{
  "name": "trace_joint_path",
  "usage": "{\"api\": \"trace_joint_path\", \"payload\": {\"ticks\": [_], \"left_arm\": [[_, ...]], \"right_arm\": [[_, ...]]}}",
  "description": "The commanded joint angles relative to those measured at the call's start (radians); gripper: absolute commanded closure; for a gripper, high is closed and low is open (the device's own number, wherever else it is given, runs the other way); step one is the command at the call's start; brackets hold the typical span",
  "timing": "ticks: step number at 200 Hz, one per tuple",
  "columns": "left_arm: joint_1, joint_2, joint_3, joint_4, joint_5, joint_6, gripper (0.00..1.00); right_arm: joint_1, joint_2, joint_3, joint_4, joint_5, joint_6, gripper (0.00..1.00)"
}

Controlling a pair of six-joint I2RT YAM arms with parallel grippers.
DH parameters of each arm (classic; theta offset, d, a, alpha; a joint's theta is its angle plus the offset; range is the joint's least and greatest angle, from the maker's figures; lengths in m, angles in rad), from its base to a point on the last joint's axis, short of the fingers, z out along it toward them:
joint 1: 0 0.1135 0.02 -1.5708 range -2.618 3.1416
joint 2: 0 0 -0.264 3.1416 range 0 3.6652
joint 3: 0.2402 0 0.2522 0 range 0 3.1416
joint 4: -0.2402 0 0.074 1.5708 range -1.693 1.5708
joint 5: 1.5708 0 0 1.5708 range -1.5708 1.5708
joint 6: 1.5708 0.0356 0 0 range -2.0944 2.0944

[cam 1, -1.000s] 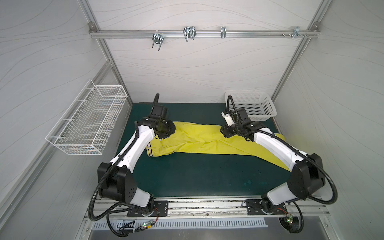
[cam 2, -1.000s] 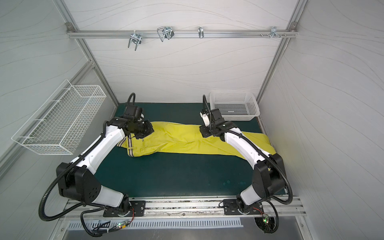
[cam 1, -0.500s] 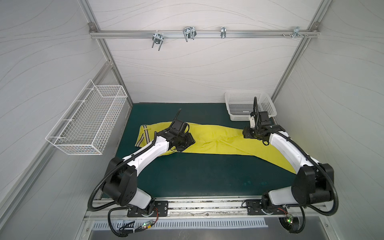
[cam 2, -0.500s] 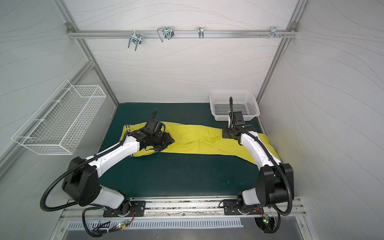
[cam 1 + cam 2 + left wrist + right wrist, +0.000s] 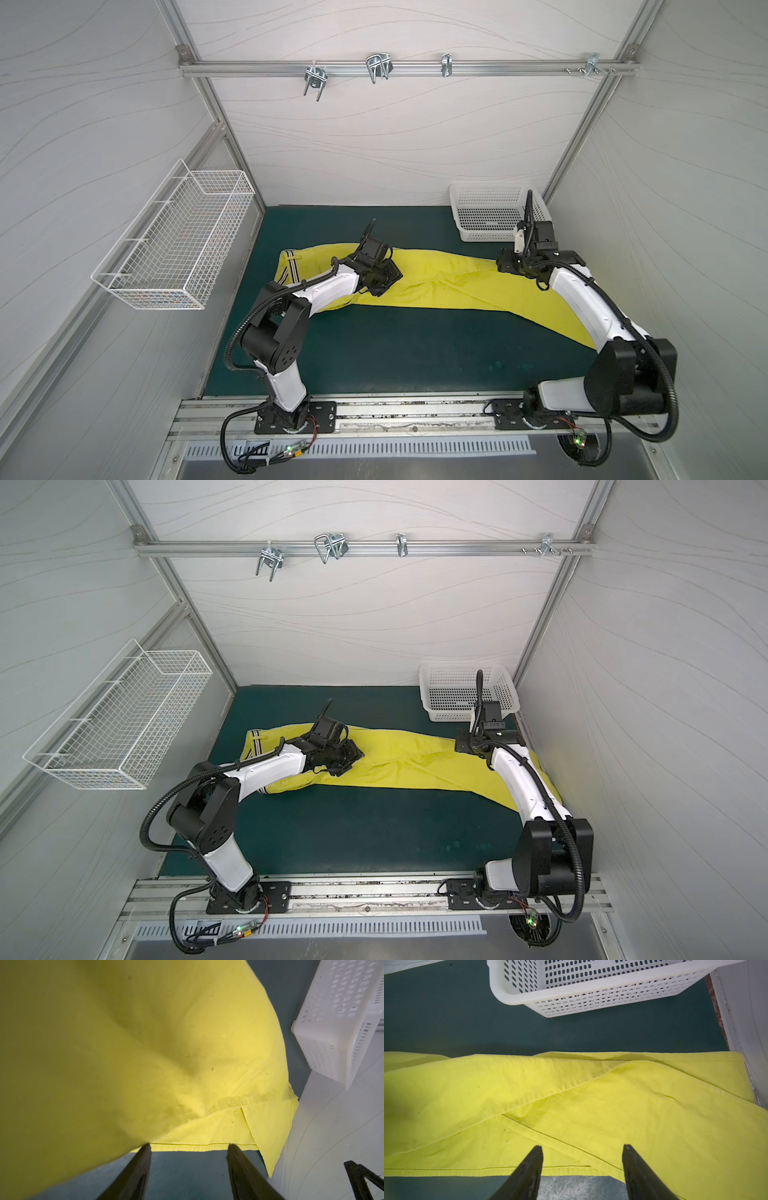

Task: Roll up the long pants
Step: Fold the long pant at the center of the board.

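A big dark green mat (image 5: 415,353) covers the table, with white walls (image 5: 395,137) around it. The bright yellow-green cloth long pants (image 5: 449,282) lie flat across the mat, not rolled up at all. Their black and white striped waistband (image 5: 289,272) is at the left side, and the legs run to the right wall. In the right wrist view one leg lies slanted over the other.

The white and black left arm (image 5: 328,289) reaches over the top part of the pants, near the waistband. The white and black right arm (image 5: 582,303) reaches over the legs.

A white wire basket (image 5: 178,245) hangs on the left wall, well apart from the pants. A smaller white plastic basket with little holes (image 5: 490,216) sits in the back right corner of the mat, near the legs but not touching them. A thin silver metal bar (image 5: 498,70) with small hooks (image 5: 377,70) runs high across the back wall.

The black left claw (image 5: 189,1146) has its two fingers spread apart with nothing between them. Green mat shows in the gap, and an edge of the yellow cloth is just past the tips. The black right claw (image 5: 582,1147) is spread apart too and pinches nothing. Its fingertips (image 5: 533,1163) are over the legs.
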Motion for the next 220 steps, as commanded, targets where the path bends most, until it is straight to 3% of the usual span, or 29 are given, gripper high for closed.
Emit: {"api": "trace_joint_path", "payload": {"ticks": [1, 40, 84, 101, 113, 139, 194, 213, 220], "left_arm": [[-0.005, -0.011, -0.003, 0.053, -0.021, -0.038, 0.38], [-0.016, 0.025, -0.051, 0.144, 0.001, -0.109, 0.38], [-0.017, 0.078, -0.039, 0.179, -0.030, -0.110, 0.40], [-0.016, 0.091, -0.024, 0.180, -0.060, -0.090, 0.59], [-0.013, 0.100, 0.001, 0.165, -0.077, -0.060, 1.00], [-0.006, 0.087, 0.044, 0.105, -0.113, -0.002, 1.00], [0.000, -0.066, 0.078, -0.051, -0.154, 0.082, 1.00], [-0.010, -0.076, 0.049, -0.047, -0.103, 0.018, 0.63], [-0.020, -0.076, 0.011, 0.005, -0.077, -0.025, 0.45]], "right_arm": [[-0.001, -0.016, -0.008, 0.006, -0.020, 0.015, 0.36], [-0.001, -0.032, -0.018, 0.009, -0.001, 0.016, 0.36], [-0.026, -0.018, -0.021, 0.003, 0.015, 0.018, 0.36], [-0.048, 0.003, -0.030, 0.017, 0.007, 0.022, 0.36], [-0.070, 0.015, -0.028, 0.021, -0.003, 0.029, 0.36], [-0.115, 0.019, -0.021, 0.023, -0.064, 0.047, 0.37], [-0.121, 0.000, -0.040, 0.032, -0.051, 0.043, 0.37], [-0.121, -0.001, -0.045, 0.034, -0.059, 0.045, 0.37], [-0.120, -0.003, -0.049, 0.039, -0.062, 0.046, 0.37]]}}
